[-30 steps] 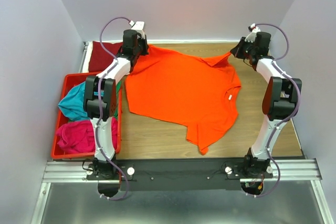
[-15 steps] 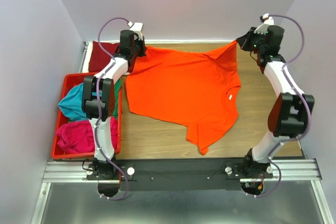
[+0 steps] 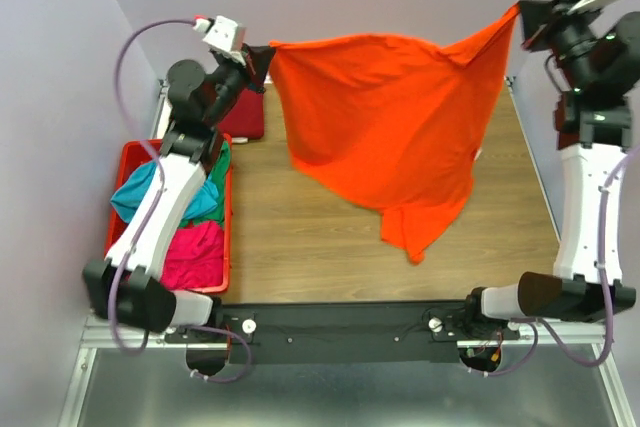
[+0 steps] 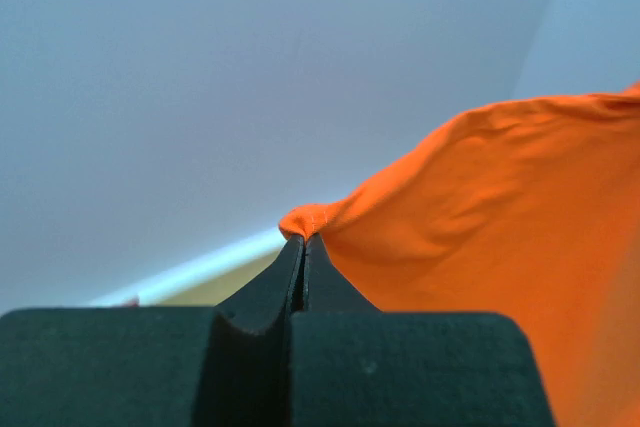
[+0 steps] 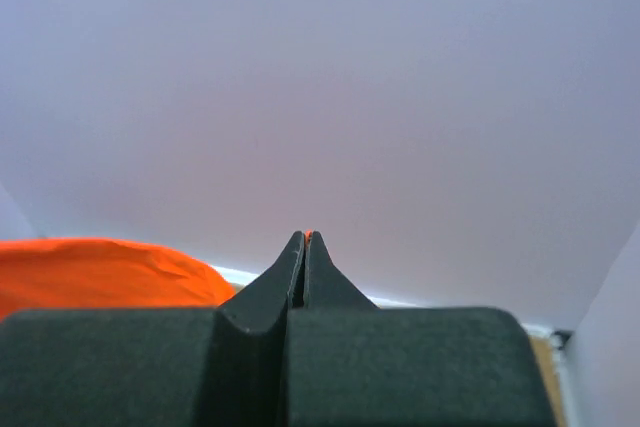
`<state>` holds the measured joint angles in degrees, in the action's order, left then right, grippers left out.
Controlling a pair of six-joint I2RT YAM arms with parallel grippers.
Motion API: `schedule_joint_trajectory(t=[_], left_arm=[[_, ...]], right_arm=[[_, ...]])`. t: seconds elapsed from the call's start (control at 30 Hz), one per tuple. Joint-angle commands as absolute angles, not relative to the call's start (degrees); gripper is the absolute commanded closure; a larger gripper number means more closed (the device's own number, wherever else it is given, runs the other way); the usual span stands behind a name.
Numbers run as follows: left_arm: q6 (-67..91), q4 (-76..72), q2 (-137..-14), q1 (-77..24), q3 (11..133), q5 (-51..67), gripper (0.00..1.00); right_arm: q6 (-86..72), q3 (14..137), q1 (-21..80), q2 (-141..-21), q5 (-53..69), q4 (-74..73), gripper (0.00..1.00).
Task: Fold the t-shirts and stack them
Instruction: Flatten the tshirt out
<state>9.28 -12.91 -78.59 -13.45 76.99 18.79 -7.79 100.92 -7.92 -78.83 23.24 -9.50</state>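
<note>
Top external: left gripper [image 3: 265, 53] and right gripper [image 3: 520, 17] clamp the orange t-shirt [image 3: 385, 117], hung unfolded between them; bunched t-shirts [image 3: 195, 252] in the crate [image 3: 229, 237] below the left gripper await folding.

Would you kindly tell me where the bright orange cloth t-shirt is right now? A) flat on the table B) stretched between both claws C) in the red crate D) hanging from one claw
B: the bright orange cloth t-shirt hangs spread in the air between the left claw and the right claw, each pinched shut on an upper corner.
</note>
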Motion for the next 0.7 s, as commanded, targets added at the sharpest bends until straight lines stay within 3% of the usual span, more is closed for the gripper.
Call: schedule_joint_trajectory(t=[0.0, 0.13, 0.43, 0.67], left_arm=[[9.1, -18.3, -65.4, -16.9, 75.8, 20.3, 1.0], [8.6, -18.2, -57.9, -21.1, 75.1, 17.9, 1.0], [9.3, -16.6, -50.5, -30.5, 75.4, 14.8, 1.0], [7.6, -16.0, -46.9, -30.9, 68.3, 9.8, 1.0]], right_arm=[[-4.4, 117.0, -8.3, -75.3, 20.8, -18.7, 0.99], [-2.2, 127.1, -9.6, -73.6, 16.4, -22.2, 0.99], [2.3, 134.7, -13.6, -69.9, 8.5, -22.6, 0.99], [-1.8, 130.1, -14.0, -73.4, 13.6, -22.4, 0.99]])
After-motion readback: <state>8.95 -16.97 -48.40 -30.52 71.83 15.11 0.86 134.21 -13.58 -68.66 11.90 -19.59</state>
